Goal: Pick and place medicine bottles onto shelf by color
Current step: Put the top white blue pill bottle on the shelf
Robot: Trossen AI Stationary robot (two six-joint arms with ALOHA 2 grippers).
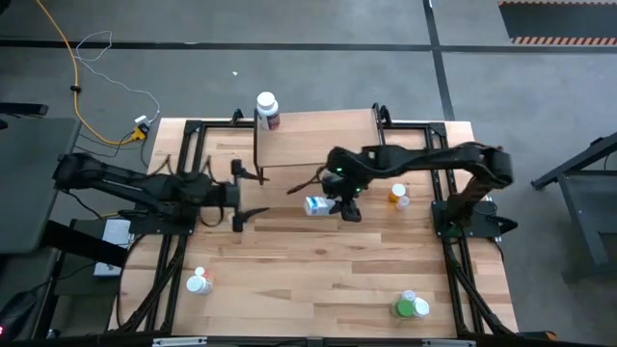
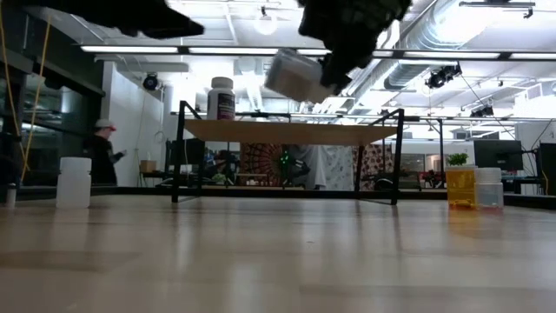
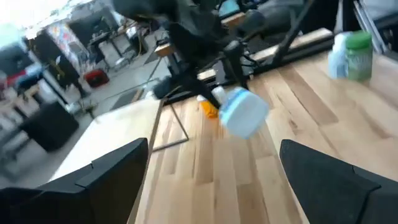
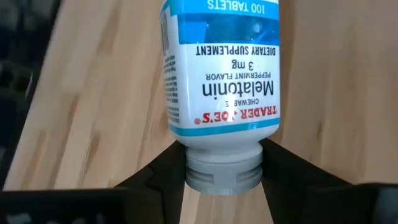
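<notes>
My right gripper (image 1: 343,206) is shut on a white bottle with a blue label (image 1: 316,205), held in the air just in front of the shelf (image 1: 318,145); in the low view this bottle (image 2: 295,76) is above the shelf board (image 2: 291,132). A white-capped bottle (image 1: 267,109) stands on the shelf's far left corner. An orange bottle (image 1: 398,196), a green bottle (image 1: 415,307) and a white bottle (image 1: 199,281) stand on their bases on the table. My left gripper (image 1: 241,200) is open and empty, left of the shelf. My right gripper pinches the bottle's white cap (image 4: 224,169) between its two fingers (image 4: 163,173), one on each side. The fingers slant down from the table's right side, and the bottle's body (image 4: 221,74) reaches out beyond them. The bottle is tilted and lifted clear of table and shelf.
The shelf's thin black legs (image 2: 179,152) stand on the far half of the table. Bare tabletop (image 1: 308,280) lies between the white bottle at the near left and the green bottle at the near right. A person (image 2: 104,152) stands in the room beyond.
</notes>
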